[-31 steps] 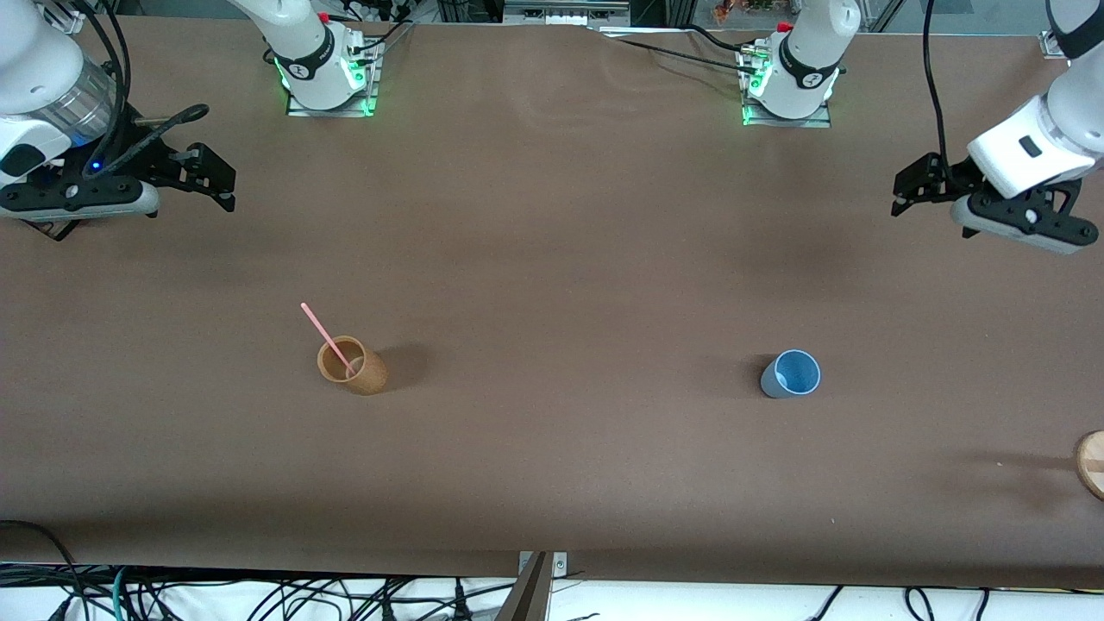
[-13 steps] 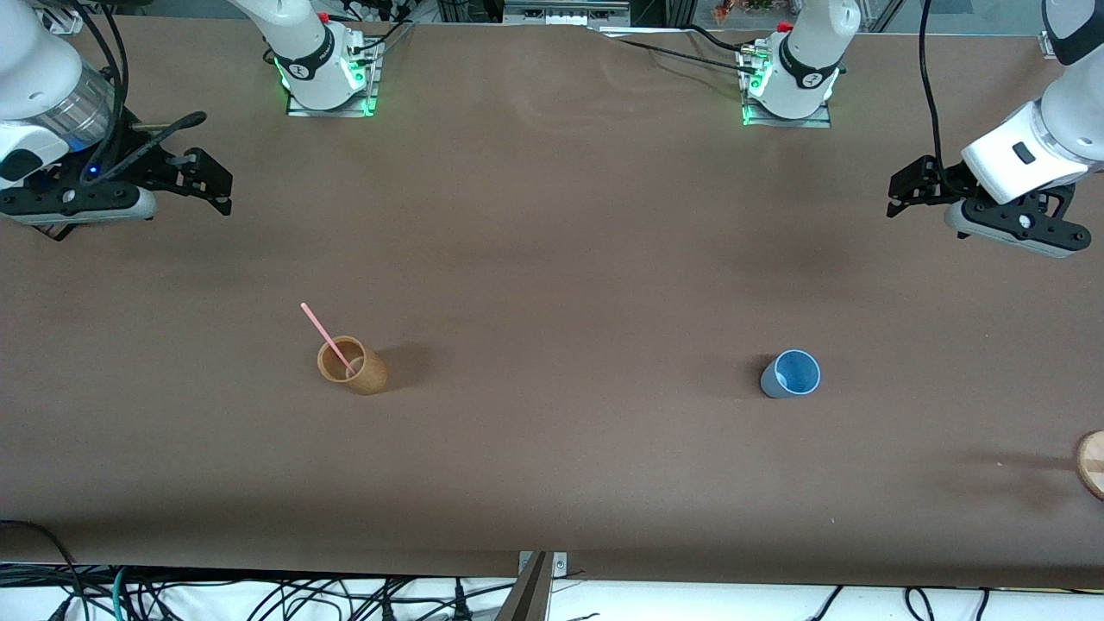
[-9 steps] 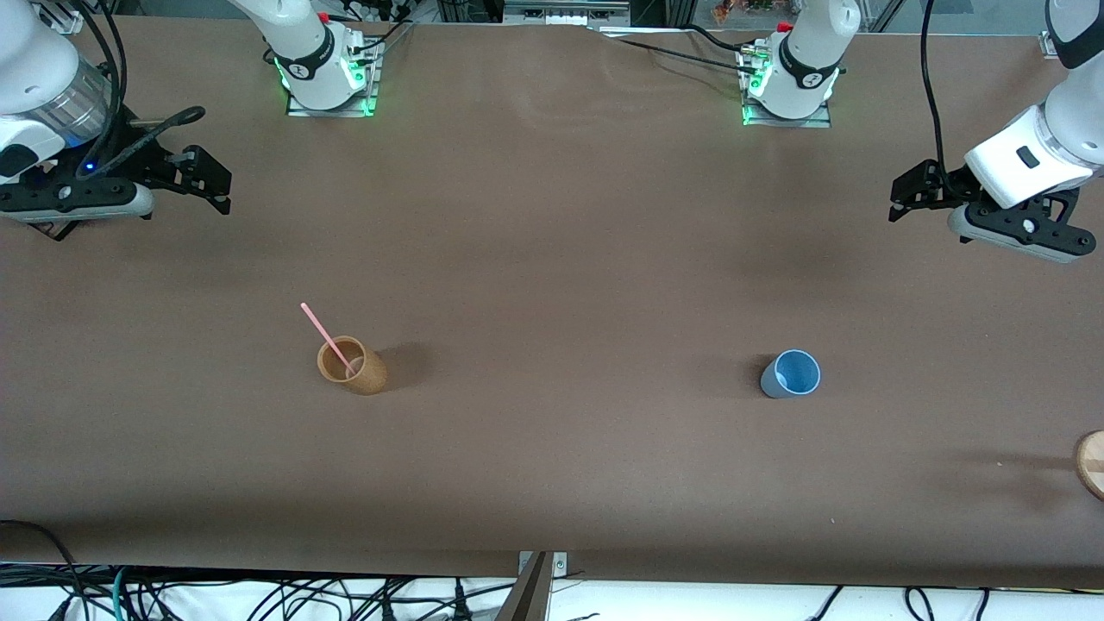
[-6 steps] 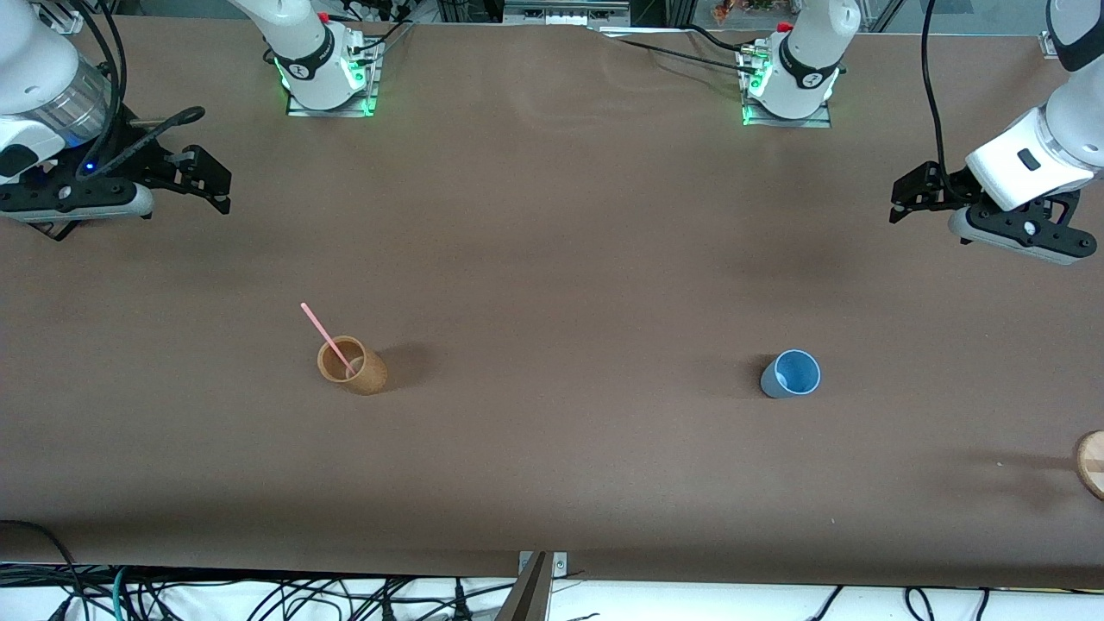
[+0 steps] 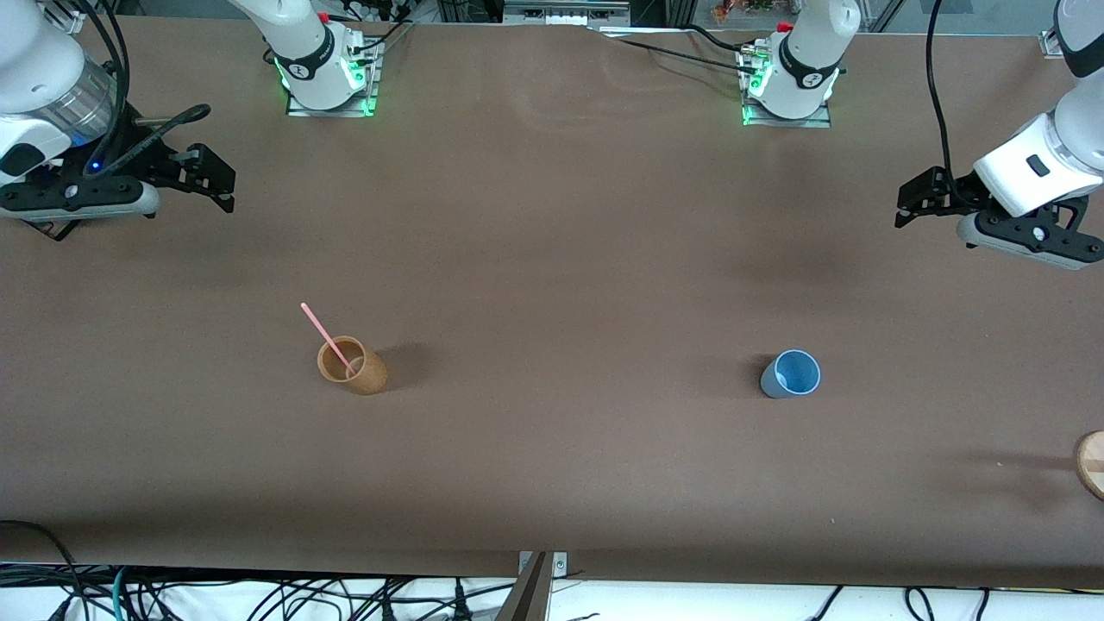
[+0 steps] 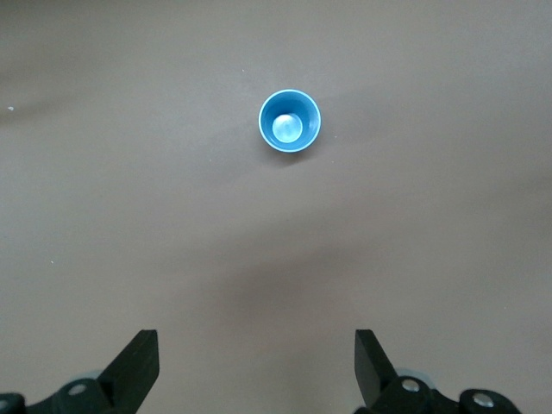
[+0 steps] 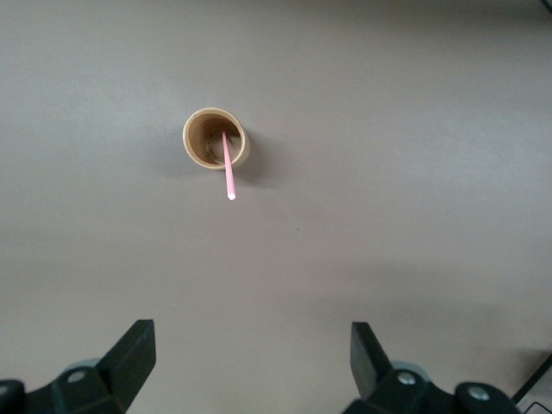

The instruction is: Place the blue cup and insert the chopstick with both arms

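Note:
The blue cup (image 5: pixel 791 373) stands upright on the brown table toward the left arm's end; it also shows in the left wrist view (image 6: pixel 290 121). The pink chopstick (image 5: pixel 326 335) leans in a tan cup (image 5: pixel 352 366) toward the right arm's end; both show in the right wrist view, the chopstick (image 7: pixel 228 166) in the tan cup (image 7: pixel 216 138). My left gripper (image 5: pixel 911 200) hangs open and empty in the air over bare table at the left arm's end. My right gripper (image 5: pixel 216 179) hangs open and empty over bare table at the right arm's end.
A round wooden disc (image 5: pixel 1091 463) lies at the table's edge at the left arm's end. Both arm bases (image 5: pixel 328 69) stand along the table's edge farthest from the front camera. Cables hang along the edge nearest that camera.
The left gripper has drifted slightly toward the left arm's end of the table and a little lower in the front view. The right gripper has barely shifted. The cups and chopstick have not moved.

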